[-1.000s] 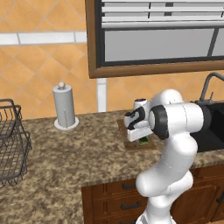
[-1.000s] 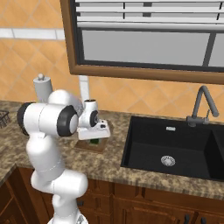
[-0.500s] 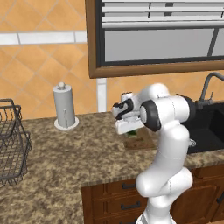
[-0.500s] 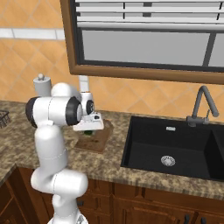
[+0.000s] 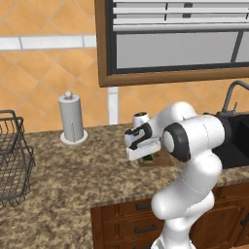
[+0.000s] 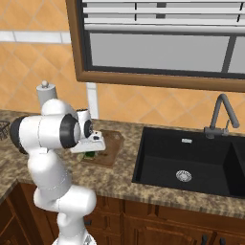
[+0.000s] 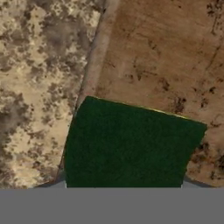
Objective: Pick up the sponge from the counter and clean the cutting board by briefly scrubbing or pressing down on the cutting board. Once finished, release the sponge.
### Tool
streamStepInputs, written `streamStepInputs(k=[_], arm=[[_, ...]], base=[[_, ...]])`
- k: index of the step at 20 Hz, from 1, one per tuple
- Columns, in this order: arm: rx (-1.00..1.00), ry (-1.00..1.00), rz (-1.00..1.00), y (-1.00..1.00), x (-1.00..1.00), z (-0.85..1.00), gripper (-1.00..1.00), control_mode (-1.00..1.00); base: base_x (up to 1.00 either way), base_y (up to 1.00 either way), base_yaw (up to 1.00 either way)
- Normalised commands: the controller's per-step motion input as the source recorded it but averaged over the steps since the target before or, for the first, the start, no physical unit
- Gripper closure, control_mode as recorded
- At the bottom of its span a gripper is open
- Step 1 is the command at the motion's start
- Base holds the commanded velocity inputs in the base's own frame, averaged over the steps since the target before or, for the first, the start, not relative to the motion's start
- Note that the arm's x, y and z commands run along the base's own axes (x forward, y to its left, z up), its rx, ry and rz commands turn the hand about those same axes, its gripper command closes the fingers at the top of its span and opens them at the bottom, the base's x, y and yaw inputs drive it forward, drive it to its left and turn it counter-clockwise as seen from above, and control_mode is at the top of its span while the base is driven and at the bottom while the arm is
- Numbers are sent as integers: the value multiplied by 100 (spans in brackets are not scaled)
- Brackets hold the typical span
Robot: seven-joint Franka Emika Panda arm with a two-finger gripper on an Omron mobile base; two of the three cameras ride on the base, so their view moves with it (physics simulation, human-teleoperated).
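**Q:** So where's your gripper at, and what's it doing?

**Me:** Well, my gripper (image 5: 147, 156) is down low over the board (image 6: 111, 143), closed on the sponge (image 7: 131, 146). From the hand camera the sponge sits right between my fingers, a dark green block with its near edge against the bottom of the picture. Its far edge is lit a bit yellowish.

**Q:** Is the sponge actually on the board?

**Me:** It's over the board's edge for sure. In the hand view most of it covers brown wood, and one corner hangs out over the board's rim toward the counter (image 7: 35, 83). Whether it's pressed flat on the wood or just above it, I can't tell. From the left base camera you only catch a sliver of green under my hand, right at the board's near-left corner.

**Q:** What else is around?

**Me:** Board lies flat on the granite, left of the black sink (image 6: 186, 162), with the faucet (image 6: 219, 115) behind that. Paper towel roll (image 5: 71, 119) stands upright near the wall, well to the left of the board. Wire basket (image 5: 12, 160) is at the far left end of the counter. Window (image 5: 175, 39) above all of it, wooden drawers (image 5: 129, 223) below.
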Motion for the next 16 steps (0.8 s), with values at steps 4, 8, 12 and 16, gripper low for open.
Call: streamStepInputs(k=[4,8,12,16], arm=[[0,-12,0,44,-100,12,100,-100],[0,-8,0,99,-90,44,100,-100],[0,-4,0,100,-45,57,100,-100],[0,-5,0,47,38,5,100,-100]], base=[[0,0,0],[0,0,0],[0,0,0],[0,0,0]])
